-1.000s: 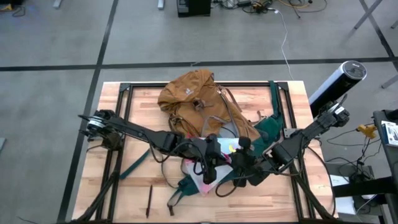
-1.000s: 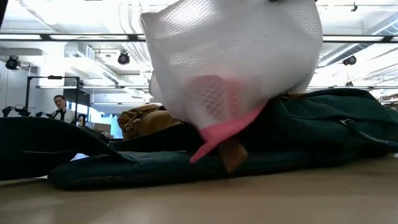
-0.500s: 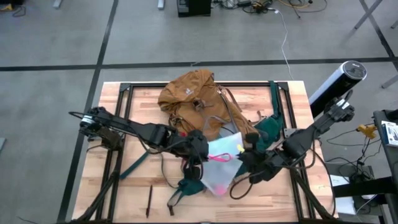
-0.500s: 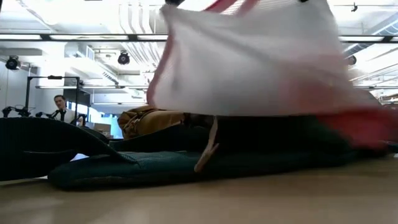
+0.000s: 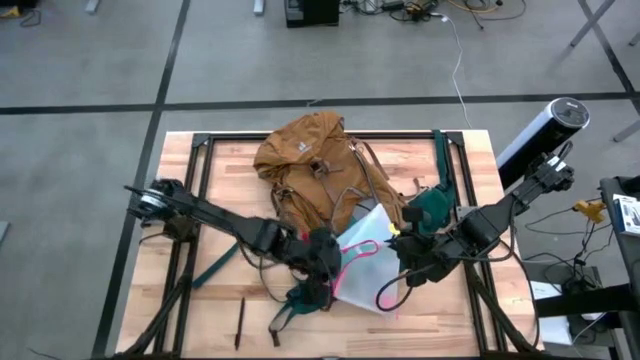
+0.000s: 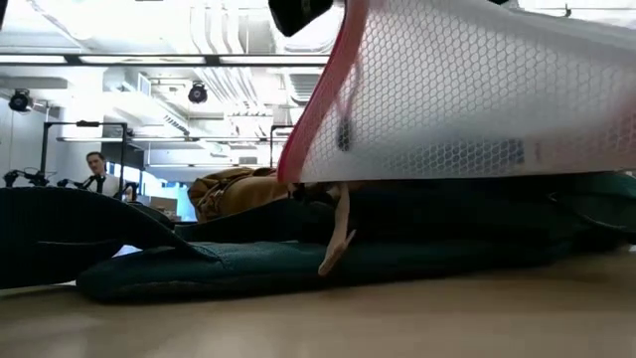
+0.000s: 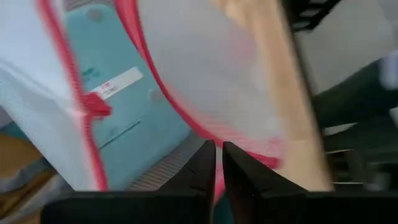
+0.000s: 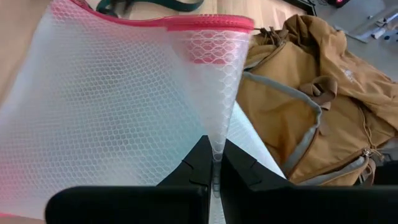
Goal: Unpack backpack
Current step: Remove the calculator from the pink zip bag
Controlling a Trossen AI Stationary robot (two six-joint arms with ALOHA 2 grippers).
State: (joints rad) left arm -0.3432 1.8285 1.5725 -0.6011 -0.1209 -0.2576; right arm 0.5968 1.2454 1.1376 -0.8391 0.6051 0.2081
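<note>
Left gripper point(image 5: 322, 262), right gripper point(image 5: 407, 245) — each clamped on mesh pouch point(image 5: 362, 262) — beside backpack point(image 5: 310, 160).

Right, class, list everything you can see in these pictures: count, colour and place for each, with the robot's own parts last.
backpack: one, mustard-tan with dark green panel and straps, lying on the table's far middle.
mesh pouch: one, clear with pink edging, held up between both arms in front of the backpack.
teal item: one, flat, seen through the pouch.
pen-like stick: one, dark, near left part of the table.
table: one, light wood with a black frame.
person: one, far back in the room.
left gripper: fingers shut on the pouch's pink edge.
right gripper: fingers shut on the pouch's mesh.
</note>
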